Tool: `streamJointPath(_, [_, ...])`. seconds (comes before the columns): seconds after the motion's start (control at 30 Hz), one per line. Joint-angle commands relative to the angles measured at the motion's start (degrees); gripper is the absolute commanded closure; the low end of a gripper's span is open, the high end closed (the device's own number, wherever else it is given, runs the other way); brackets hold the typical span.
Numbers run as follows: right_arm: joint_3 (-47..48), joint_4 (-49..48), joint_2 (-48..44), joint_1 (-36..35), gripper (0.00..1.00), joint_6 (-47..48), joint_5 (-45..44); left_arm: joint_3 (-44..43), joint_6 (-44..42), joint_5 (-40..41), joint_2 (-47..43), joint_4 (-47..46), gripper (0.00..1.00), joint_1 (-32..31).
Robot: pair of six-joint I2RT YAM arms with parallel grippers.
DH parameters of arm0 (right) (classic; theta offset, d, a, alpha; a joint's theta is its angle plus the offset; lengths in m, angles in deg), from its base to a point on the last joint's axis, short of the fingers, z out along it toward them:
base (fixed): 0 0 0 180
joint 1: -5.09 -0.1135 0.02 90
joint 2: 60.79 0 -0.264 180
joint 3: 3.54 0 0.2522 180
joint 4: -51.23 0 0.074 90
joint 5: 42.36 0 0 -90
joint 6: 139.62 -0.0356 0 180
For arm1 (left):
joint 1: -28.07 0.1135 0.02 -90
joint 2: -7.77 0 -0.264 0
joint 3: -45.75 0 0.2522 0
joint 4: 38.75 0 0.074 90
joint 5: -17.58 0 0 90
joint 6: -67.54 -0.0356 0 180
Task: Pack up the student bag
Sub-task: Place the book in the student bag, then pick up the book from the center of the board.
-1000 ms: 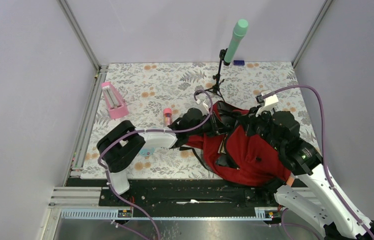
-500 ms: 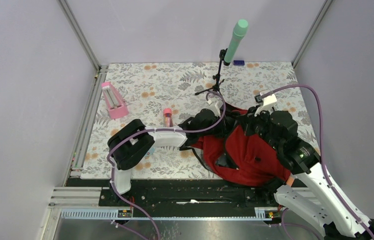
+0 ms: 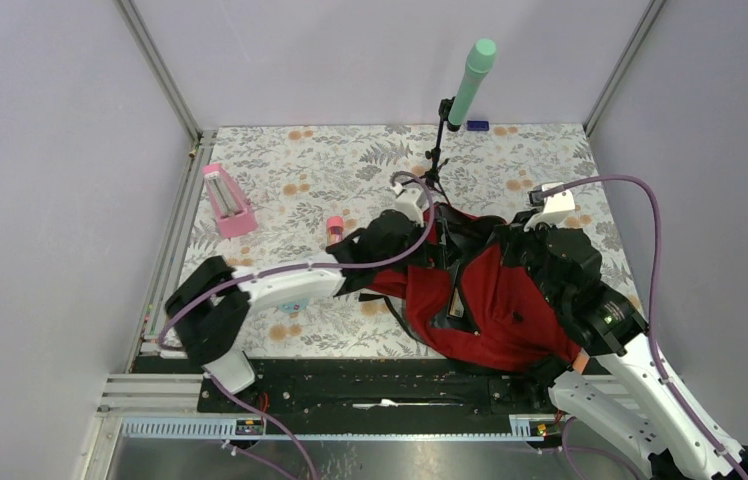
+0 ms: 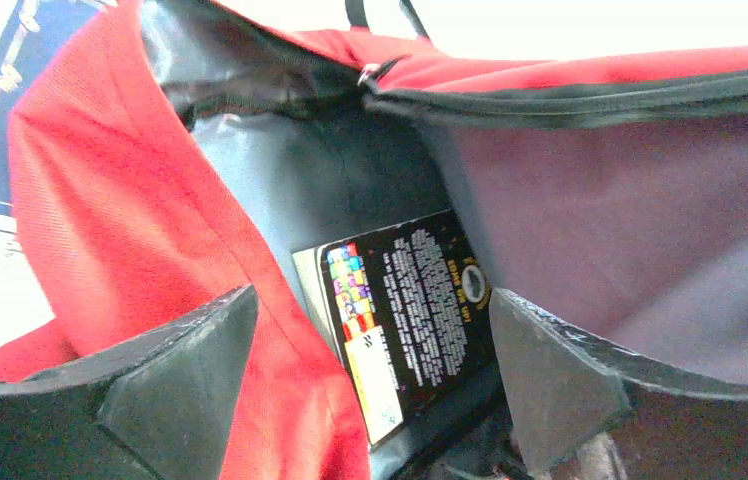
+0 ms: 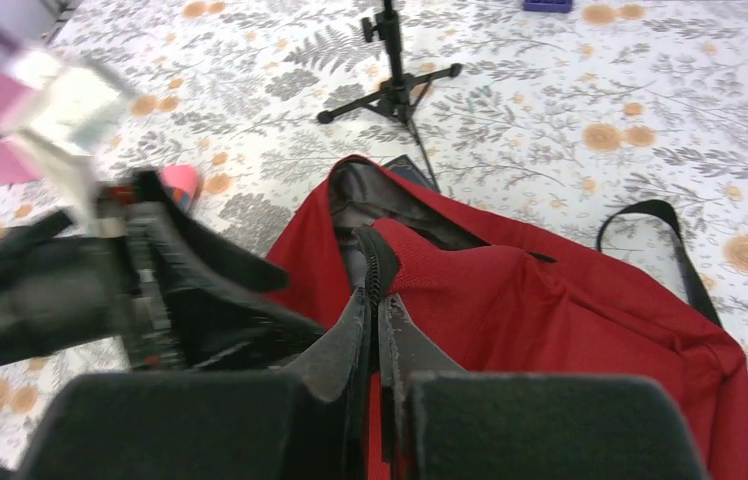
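— Left wrist view: the left gripper (image 4: 368, 305) stands spread wide at the mouth of the large dark-red fabric backpack (image 3: 510, 300), holding nothing. A flat black printed box (image 4: 420, 300) lies inside. Is this item packed?

— It seems so. The backpack lies just on the near side of the black tripod stand (image 3: 436, 165). The right gripper (image 5: 372, 300) pinches its black zipper edge (image 5: 375, 255). Next, the left one must back out without snagging.

The student bag (image 3: 510, 300) gapes open before the left gripper (image 4: 370, 305), a black printed packet (image 4: 415, 310) lying inside (taking part of the room); a tripod (image 5: 393, 70) stands just beyond on the worktop (image 3: 300, 170).
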Motion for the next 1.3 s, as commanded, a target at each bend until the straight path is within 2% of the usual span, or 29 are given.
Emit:
streamJointPath(0.0, [2.5, -4.0, 0.5, 0.2, 1.0, 1.4, -11.1, 3.1, -3.6, 5.3, -9.7, -0.7, 0.11, 0.1])
streamJointPath(0.13, [7.9, -2.8, 3.1, 0.2, 1.0, 5.6, -20.0, 6.9, -3.9, 7.5, -16.4, 0.6, 0.03, 1.0])
streamJointPath(0.27, [13.7, -2.9, 6.8, 0.2, 1.0, 9.8, -32.7, 7.7, -4.0, 4.6, -19.7, 4.6, 0.01, 5.1])
streamJointPath(0.57, [25.0, -5.7, 11.4, 0.4, 1.0, 18.8, -41.1, 6.6, -6.2, -1.0, -22.0, 11.1, 0.01, 12.2])
streamJointPath(0.73, [27.6, -10.5, 14.0, 5.1, 1.0, 24.6, -42.0, 7.5, -6.4, -2.2, -20.9, 9.3, 0.01, 13.5])
streamJointPath(0.87, [27.8, -10.5, 14.3, 10.1, 1.0, 22.1, -38.9, 6.1, -4.3, -5.0, -15.6, 8.5, 0.01, 15.4])
streamJointPath(1.07, [25.9, -10.5, 12.5, 14.6, 1.0, 17.9, -36.9, 3.4, 0.7, -4.5, -7.3, 6.0, 0.02, 16.8])
streamJointPath(1.27, [22.0, -9.1, 9.9, 15.1, 1.0, 15.2, -35.0, -1.8, 5.0, -4.9, 2.0, 4.7, 0.12, 17.0])
